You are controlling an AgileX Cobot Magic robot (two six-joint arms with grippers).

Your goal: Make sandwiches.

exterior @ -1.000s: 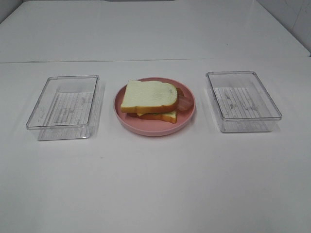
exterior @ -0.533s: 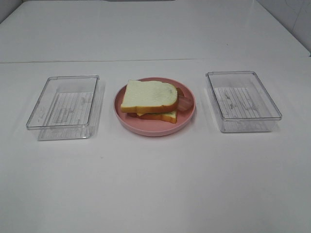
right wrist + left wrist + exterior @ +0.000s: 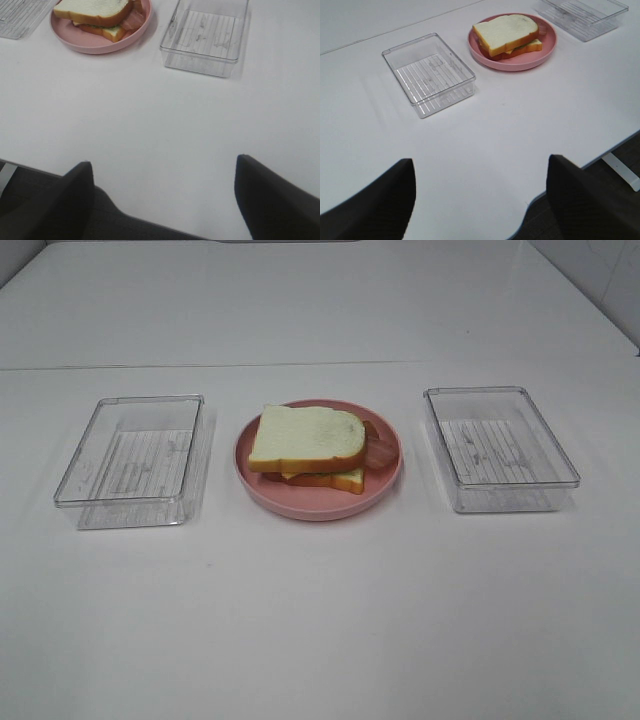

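At the centre of the white table (image 3: 320,620) sits a round pink plate (image 3: 255,475) carrying one assembled sandwich (image 3: 306,438). Its top bread slice is white with an orange-brown crust and lies offset from the lower slice, so that the lower slice projects toward 5 o'clock. Brown bacon protrudes at the 3 o'clock edge of the stack, and thin bands of yellow and green filling show between the slices.

At 9 o'clock from the plate stands a clear rectangular left tray (image 3: 130,460), just beside the plate but not touching it. At 3 o'clock stands a matching right tray (image 3: 500,448), set slightly farther from the plate. Both trays show only their ribbed floors.

Neither arm appears in the exterior high view. The left gripper (image 3: 480,200) is seen in the left wrist view with its two dark fingers spread wide apart, holding nothing, well clear of the sandwich. The right gripper (image 3: 162,200) is likewise spread wide and unloaded, near the table's front edge and well apart from the plate.
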